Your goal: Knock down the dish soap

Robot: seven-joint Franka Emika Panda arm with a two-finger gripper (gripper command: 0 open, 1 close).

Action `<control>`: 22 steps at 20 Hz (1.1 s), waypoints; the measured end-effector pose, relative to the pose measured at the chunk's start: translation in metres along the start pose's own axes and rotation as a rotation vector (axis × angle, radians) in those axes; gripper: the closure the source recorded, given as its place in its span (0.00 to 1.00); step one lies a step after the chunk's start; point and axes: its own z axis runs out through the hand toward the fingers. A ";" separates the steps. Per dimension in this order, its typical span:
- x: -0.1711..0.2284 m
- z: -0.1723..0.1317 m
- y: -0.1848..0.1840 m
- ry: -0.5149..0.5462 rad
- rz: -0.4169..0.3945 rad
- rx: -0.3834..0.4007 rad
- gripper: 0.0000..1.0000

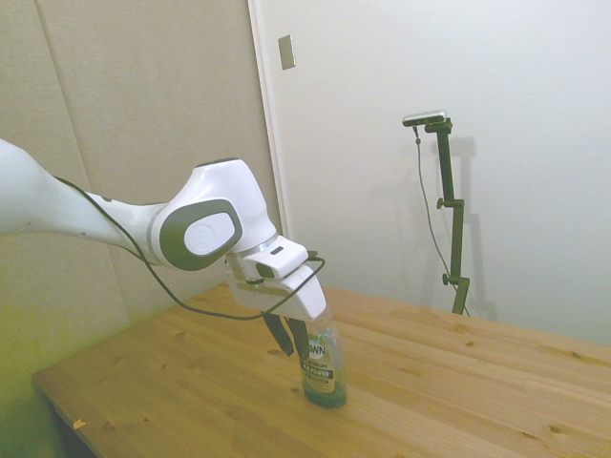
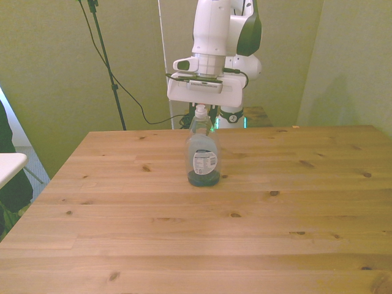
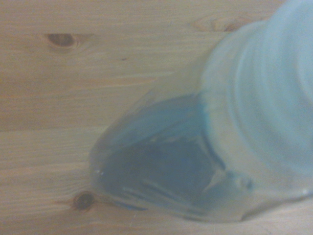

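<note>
**Bottle upright, gripper at its neck**

The dish soap (image 1: 324, 370) is seen standing upright near the middle of the table (image 2: 184, 245). The gripper (image 1: 289, 336) is held just behind its upper part; 2 dark fingers (image 1: 278, 334) are visible, nothing grasped, and they are apart, but how wide their spread is cannot be told. A push applied too low risks sliding the bottle rather than tipping it.
</note>
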 end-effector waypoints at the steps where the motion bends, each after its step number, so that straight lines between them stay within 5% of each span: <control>1: 0.002 0.001 -0.001 0.003 0.001 0.002 1.00; 22: 0.063 0.017 -0.106 0.079 0.213 0.175 1.00</control>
